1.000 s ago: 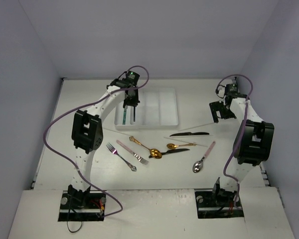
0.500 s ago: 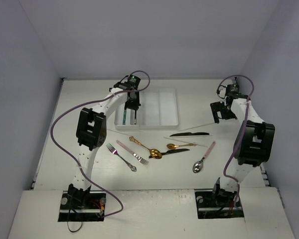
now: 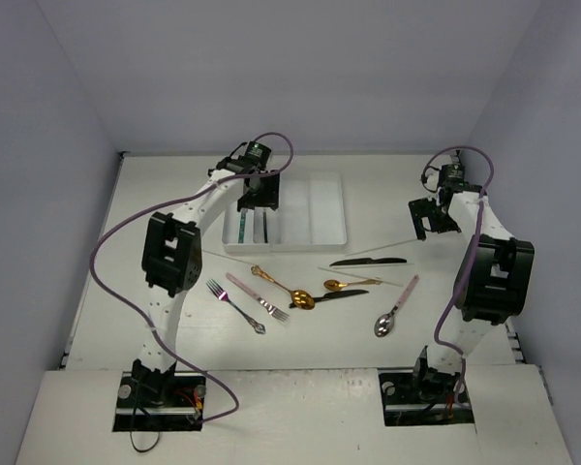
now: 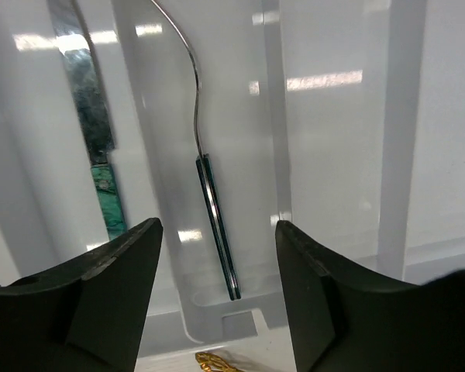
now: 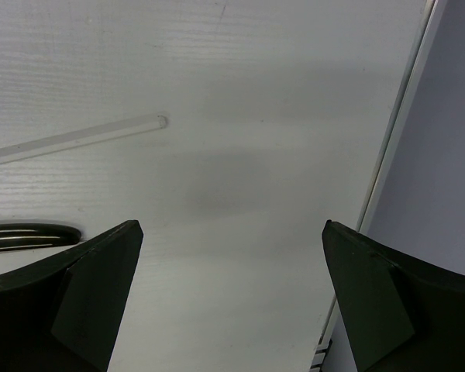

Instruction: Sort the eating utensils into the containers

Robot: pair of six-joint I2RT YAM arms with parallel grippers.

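The white tray (image 3: pixel 331 240) with its long containers lies at the back centre. My left gripper (image 3: pixel 259 201) hangs open over its left end. In the left wrist view a teal-handled utensil (image 4: pixel 215 225) with a thin curved metal stem lies loose in one compartment, between my spread fingers (image 4: pixel 116 271) and untouched. A teal-handled knife (image 4: pixel 99 167) lies in the compartment beside it. My right gripper (image 3: pixel 432 221) stands open over bare table at the right, holding nothing. Several utensils lie in front of the tray: a purple iridescent fork (image 3: pixel 234 305), a gold spoon (image 3: pixel 283 287), a black knife (image 3: pixel 368 261).
Also on the table are a pink-handled fork (image 3: pixel 257 295), a second black knife (image 3: pixel 327 295), a small gold spoon (image 3: pixel 349 284), a pink-handled spoon (image 3: pixel 395 308) and a pale chopstick (image 5: pixel 77 138). The table's right edge (image 5: pixel 387 178) runs close to my right gripper.
My left gripper has opened and let go of the teal-handled utensil, which now lies in the tray. The right arm has not moved.
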